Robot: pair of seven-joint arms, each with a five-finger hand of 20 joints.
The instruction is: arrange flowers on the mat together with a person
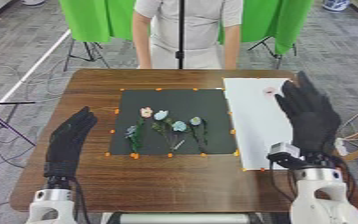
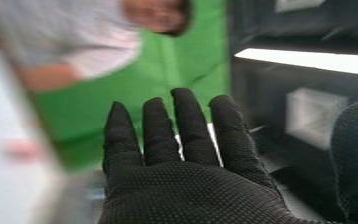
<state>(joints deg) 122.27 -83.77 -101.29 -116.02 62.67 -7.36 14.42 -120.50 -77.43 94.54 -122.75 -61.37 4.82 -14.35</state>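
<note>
Robot's R hand (image 1: 316, 125), fingers straight & slightly spread, holds nothing by the white sheet (image 1: 251, 117). L hand (image 1: 67, 142), also straight-fingered, is beside the dark mat (image 1: 213, 102). Pink flower (image 1: 270, 91) lies nr sheet's far end. Risk: a low, open-fingered approach may shove it; poss. wrist swing over mat could scatter laid-out flowers (image 1: 179, 126).

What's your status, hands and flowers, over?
Left hand open, left of dark mat. Flowers lying on mat. Right hand open, blocking view of part of white sheet.
</note>
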